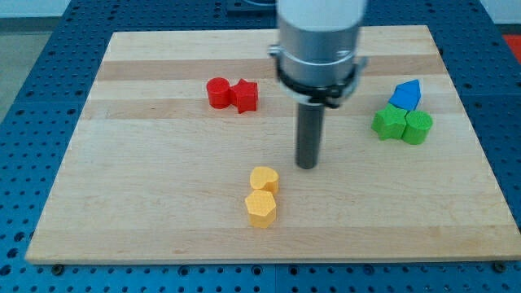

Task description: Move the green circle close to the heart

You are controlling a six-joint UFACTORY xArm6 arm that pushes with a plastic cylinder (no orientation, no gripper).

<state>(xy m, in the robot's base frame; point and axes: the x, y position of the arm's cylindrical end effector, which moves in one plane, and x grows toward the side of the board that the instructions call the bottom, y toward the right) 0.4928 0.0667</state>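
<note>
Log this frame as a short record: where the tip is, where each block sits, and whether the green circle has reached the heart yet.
tip: my tip on the board near centre, touching no block
green circle: view's right, against the green star
blue block: just above the green pair
yellow heart: below-left of the tip, touching the yellow hexagon
red pair: red cylinder beside the red star, upper left
task state: green circle far from the heart, not yet moved
</note>
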